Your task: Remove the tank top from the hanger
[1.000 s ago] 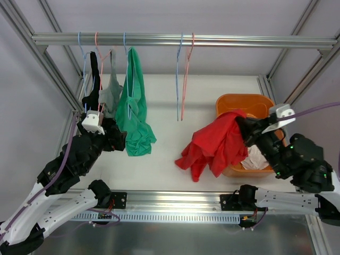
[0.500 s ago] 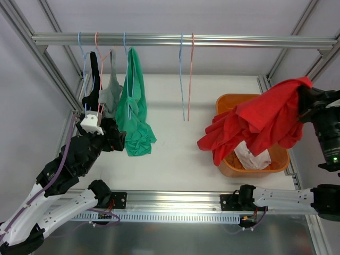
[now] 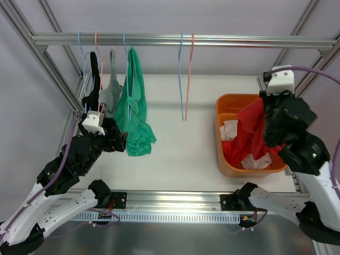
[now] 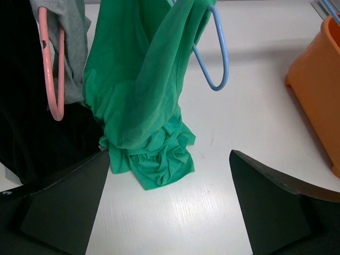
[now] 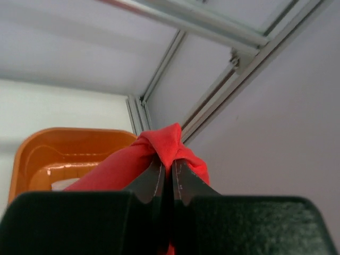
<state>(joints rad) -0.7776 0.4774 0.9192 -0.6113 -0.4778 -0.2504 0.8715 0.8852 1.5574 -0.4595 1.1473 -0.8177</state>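
Note:
The red tank top (image 3: 246, 137) is off the hangers and hangs from my right gripper (image 5: 167, 162), which is shut on a bunched fold of it (image 5: 166, 142). Its lower part drapes into the orange bin (image 3: 225, 103). In the top view the right arm stands over the bin's right side. Two hangers, a blue one (image 3: 180, 79) and a pink one (image 3: 188, 79), hang bare on the rail (image 3: 212, 40). My left gripper (image 4: 169, 159) is open, well above the table in front of the green garment (image 4: 143, 90), holding nothing.
On the rail's left end hang a black garment (image 3: 94, 79), a grey one (image 3: 110, 93) on a pink hanger (image 4: 53, 79) and the green one (image 3: 134, 106) on a blue hanger (image 4: 215, 58). White cloth (image 3: 230, 129) lies in the bin. Frame posts flank the table.
My right arm swung the red tank top up off the bin's left edge, out to the right, then back so it now hangs into the bin. The left arm stayed still.

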